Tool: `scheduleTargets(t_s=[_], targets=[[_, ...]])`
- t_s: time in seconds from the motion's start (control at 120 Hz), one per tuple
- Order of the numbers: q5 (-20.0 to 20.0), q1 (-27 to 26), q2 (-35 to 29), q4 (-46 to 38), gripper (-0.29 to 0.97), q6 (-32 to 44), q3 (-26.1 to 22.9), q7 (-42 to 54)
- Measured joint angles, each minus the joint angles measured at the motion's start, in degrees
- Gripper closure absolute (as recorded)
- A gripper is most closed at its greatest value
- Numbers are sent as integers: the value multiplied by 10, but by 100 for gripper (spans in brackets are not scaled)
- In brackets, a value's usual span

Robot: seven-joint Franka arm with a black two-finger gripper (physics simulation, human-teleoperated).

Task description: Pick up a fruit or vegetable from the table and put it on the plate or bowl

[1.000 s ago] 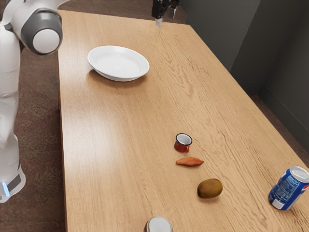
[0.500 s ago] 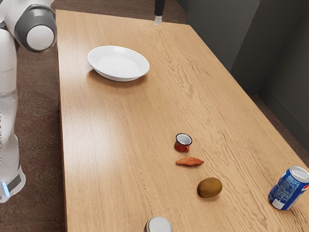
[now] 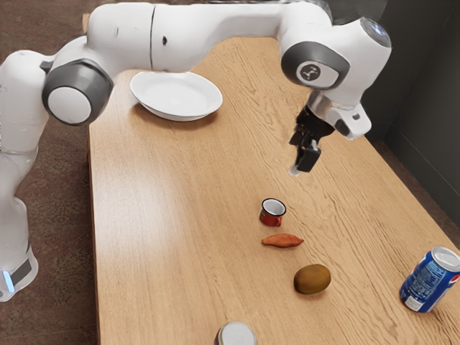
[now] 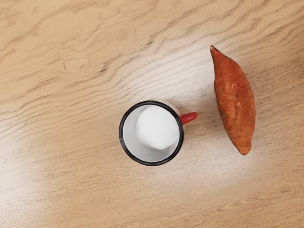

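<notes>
Pincer (image 3: 302,164) hangs in the air above the bench (image 3: 180,215), over the red mug (image 3: 272,212), clear of everything. How far it is open cannot be told from the exterior view, since the black tips merge into one dark shape. Mug taken as landmark: it stands upright, and from the hand's camera it is seen straight down, with a black rim, a white inside and a short red handle (image 4: 151,133). The handle points at the sweet potato (image 4: 233,102). Sweet potato (image 3: 282,241) lies flat on the bench just beside the mug, on the handle side, with a narrow strip of bare wood between them. It is orange-brown, tapered at both ends, its long axis running across the line of the handle. Brown fruit (image 3: 313,279), oval and dull olive-brown, sits past the sweet potato from the mug, near it but apart. White plate (image 3: 176,94) is well apart from the mug, toward the far end of the bench and the exterior view's left, with nothing on it. Blue soda can (image 3: 430,279) stands upright, well apart from the mug toward the exterior view's right. Grey-topped can (image 3: 236,334) is cut by the near edge of the exterior view, on the near side of the mug.
</notes>
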Motion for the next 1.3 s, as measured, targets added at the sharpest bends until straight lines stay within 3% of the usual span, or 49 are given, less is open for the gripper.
scheduleTargets(t_s=[0.15,0.625,0.742,0.983,1.3], targets=[[-12,-4,51,-9,1,49,-14,-71],[-77,-1,105,-35,5,158,-15,-264],[-83,-9,100,-65,6,177,-15,-295],[-67,-29,23,-202,6,236,-11,-341],[-63,-29,22,-224,7,282,-13,-379]])
